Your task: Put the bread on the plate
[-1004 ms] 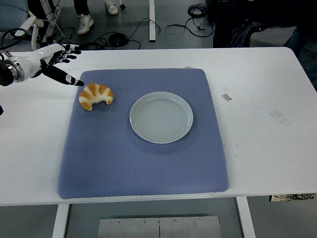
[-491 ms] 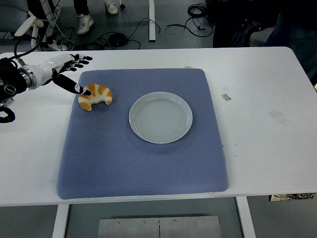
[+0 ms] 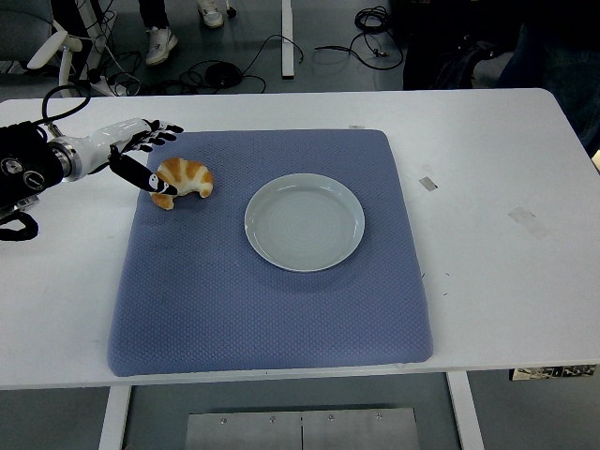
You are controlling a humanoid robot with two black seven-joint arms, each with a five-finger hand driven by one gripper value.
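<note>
A golden croissant (image 3: 186,180) lies on the blue mat (image 3: 272,281), near its far left corner. A pale round plate (image 3: 305,221) sits empty in the mat's middle, to the right of the croissant. My left hand (image 3: 150,157) reaches in from the left edge, open, its fingers spread. Its thumb tip rests at the croissant's left end while the other fingers hover just behind the bread. Nothing is grasped. The right arm does not show.
The mat lies on a white table (image 3: 497,234) with bits of tape (image 3: 429,184) on its right side. Cables and a person's shoes (image 3: 161,41) are on the floor beyond the far edge.
My left hand has moved right and down, from beside the mat's corner onto the croissant's left end. The croissant and plate have stayed put.
</note>
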